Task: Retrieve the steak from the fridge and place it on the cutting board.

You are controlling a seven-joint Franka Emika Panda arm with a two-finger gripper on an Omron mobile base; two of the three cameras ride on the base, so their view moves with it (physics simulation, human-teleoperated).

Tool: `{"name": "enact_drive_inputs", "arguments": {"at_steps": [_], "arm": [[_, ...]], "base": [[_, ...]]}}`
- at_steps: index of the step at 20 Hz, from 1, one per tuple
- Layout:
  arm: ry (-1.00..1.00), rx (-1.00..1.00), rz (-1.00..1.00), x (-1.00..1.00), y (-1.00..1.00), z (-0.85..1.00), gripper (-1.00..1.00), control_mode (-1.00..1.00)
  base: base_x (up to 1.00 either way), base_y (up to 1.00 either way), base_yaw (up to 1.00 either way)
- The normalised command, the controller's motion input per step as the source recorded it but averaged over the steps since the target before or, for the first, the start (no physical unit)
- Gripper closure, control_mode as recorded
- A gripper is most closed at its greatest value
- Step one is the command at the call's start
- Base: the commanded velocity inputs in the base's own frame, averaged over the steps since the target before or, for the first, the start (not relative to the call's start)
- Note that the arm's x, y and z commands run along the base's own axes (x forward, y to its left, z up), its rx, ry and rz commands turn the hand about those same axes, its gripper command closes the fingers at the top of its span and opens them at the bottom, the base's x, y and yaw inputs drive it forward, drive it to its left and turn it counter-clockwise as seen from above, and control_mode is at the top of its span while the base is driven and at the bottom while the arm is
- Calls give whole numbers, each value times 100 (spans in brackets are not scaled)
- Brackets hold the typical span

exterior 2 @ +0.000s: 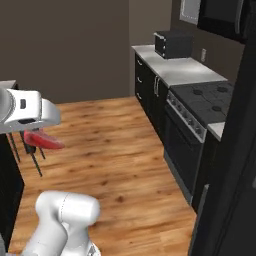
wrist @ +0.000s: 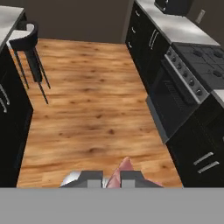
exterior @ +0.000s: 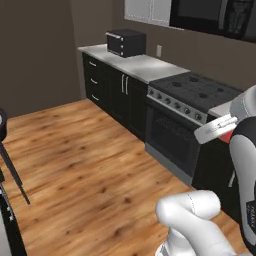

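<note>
The steak [wrist: 121, 171], a flat pink-red slab, sticks up between my two fingertips in the hand view. My gripper [wrist: 110, 180] is shut on it. From the left base view the steak [exterior: 226, 137] shows as a red patch under the white hand, with the gripper [exterior: 223, 132] held in the air near the stove's right end. The right base view has the gripper [exterior 2: 35, 134] high at the left, and the steak [exterior 2: 43, 140] hangs below it over the wooden floor. A tall black panel that looks like the fridge [exterior 2: 232, 170] rises at the right. The cutting board is out of view.
A black stove [exterior: 192, 107] with an oven stands along the right wall. Beyond it lie a grey counter [exterior: 142, 66] over black cabinets and a small black oven [exterior: 126, 42]. A black bar stool [wrist: 27, 41] stands by an island counter [wrist: 8, 17] at the left. Wooden floor [wrist: 87, 100] lies between.
</note>
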Motion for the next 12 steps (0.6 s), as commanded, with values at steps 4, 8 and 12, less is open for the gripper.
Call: {"name": "enact_drive_inputs", "arguments": {"at_steps": [4, 8, 12], "arm": [[0, 0, 0, 0, 0, 0, 100, 100], [0, 0, 0, 0, 0, 0, 100, 100], [0, 0, 0, 0, 0, 0, 100, 100]], "base": [[78, 40, -16], [53, 54, -44], [42, 21, -67]]}}
